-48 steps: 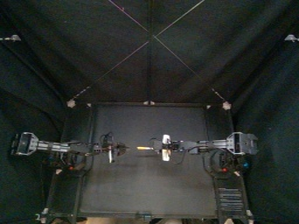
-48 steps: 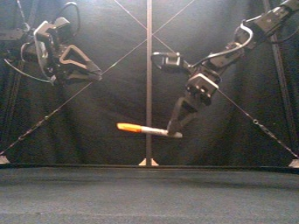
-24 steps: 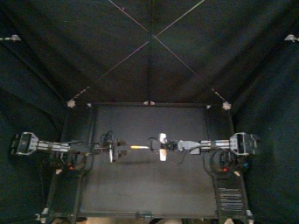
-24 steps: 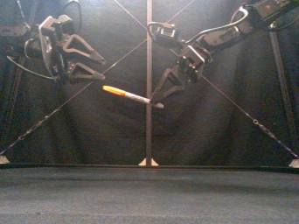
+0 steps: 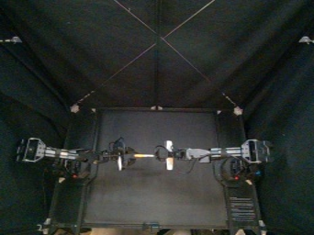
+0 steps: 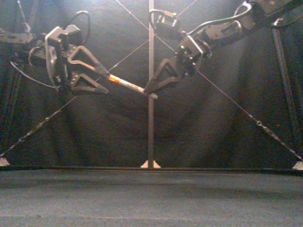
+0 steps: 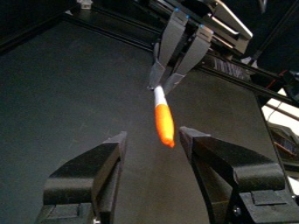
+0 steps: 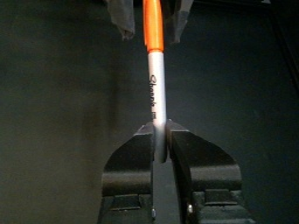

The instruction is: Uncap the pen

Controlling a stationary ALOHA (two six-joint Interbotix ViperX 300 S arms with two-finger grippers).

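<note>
Upper centre, front view: my right gripper (image 6: pixel 154 91) clamps the pen (image 6: pixel 130 86) by its grey end; the orange cap (image 7: pixel 163 121) reaches between my left gripper's (image 6: pixel 104 78) wide-open jaws.

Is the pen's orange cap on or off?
On. The orange cap sits joined to the grey marker pen held by the right gripper.
</note>
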